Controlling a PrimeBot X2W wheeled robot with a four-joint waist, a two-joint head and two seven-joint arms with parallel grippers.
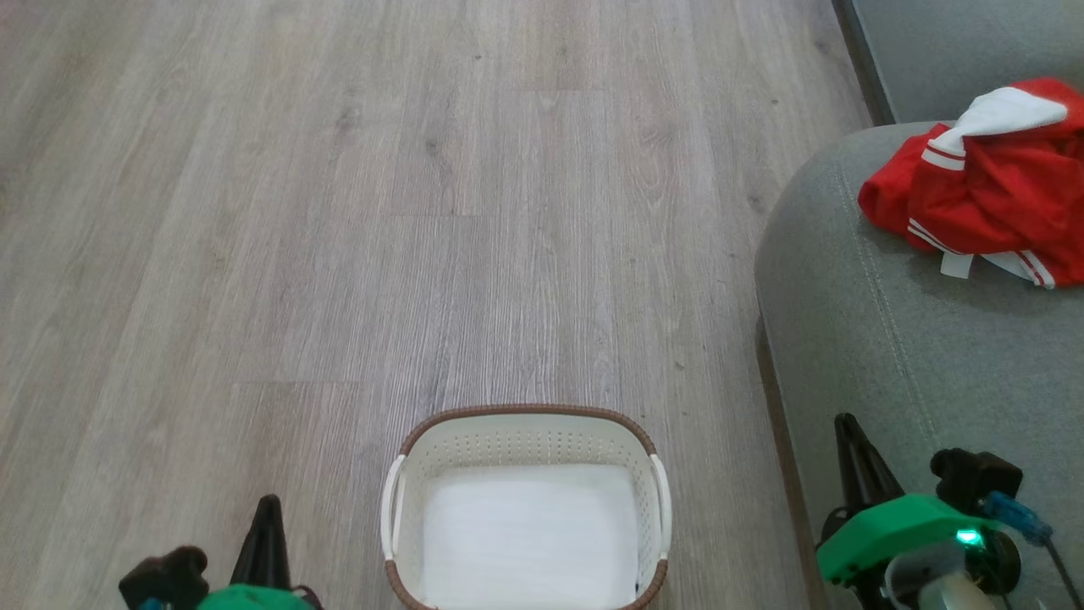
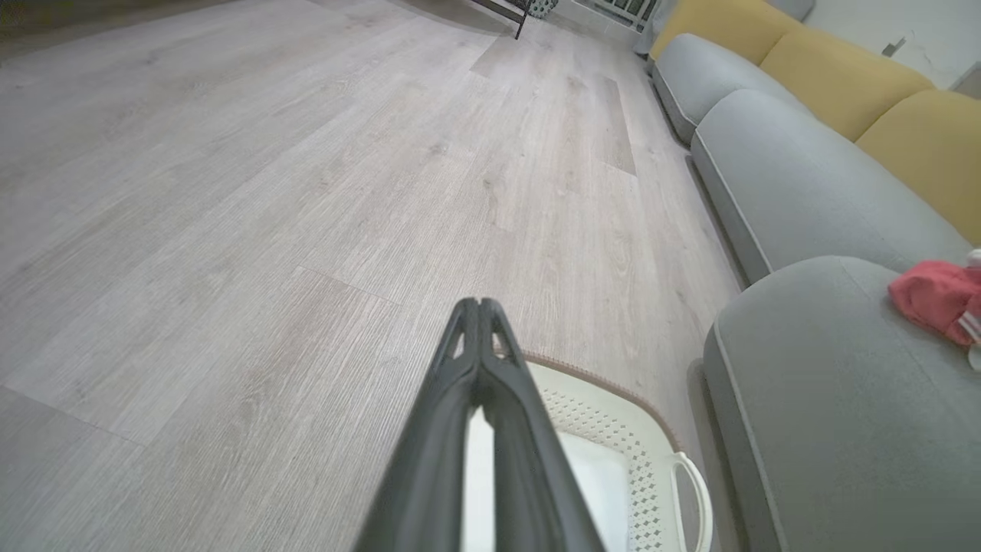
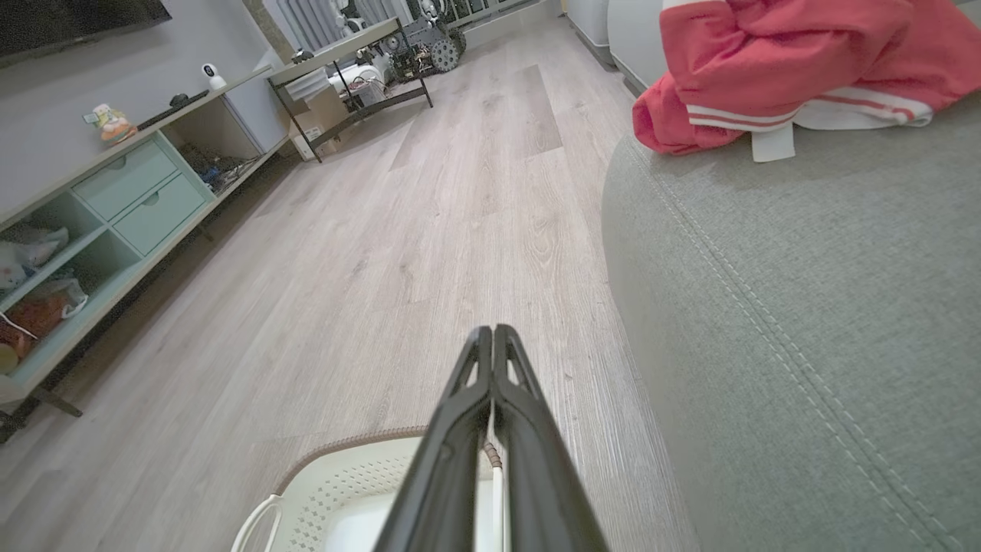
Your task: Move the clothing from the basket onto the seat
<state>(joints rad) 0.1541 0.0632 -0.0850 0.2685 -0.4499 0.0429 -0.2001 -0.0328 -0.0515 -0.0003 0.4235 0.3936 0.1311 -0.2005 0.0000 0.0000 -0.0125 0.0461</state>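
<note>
The clothing (image 1: 991,186) lies in a crumpled red and white heap on the seat (image 1: 855,322), at the upper right of the head view. The basket (image 1: 525,413) stands on the floor (image 1: 423,212) at the bottom centre, and its white bottom looks bare as far as the frame shows. Its near wall is cut off by the lower edge, so a leftover piece there cannot be ruled out. By that reading the task looks about finished.

The left end effector (image 2: 479,307) has its 2 fingers pressed together and grips nothing. In the head view it sits at the lower left, beside the basket. The right end effector (image 3: 493,333) is closed and empty too, and sits at the lower right over the front edge of the seat.

The main risk is the heap itself. It sits near the rounded corner of the seat, with 1 red fold close to the edge. The thin fabric would likely slide, so a brush from the right arm, or a bump of the robot against the seat, could send it to the floor. A careless turn of the left arm could also knock the light basket.

No brand or writing can be read. A small white tab (image 3: 772,142) hangs from the clothing and looks blank.
</note>
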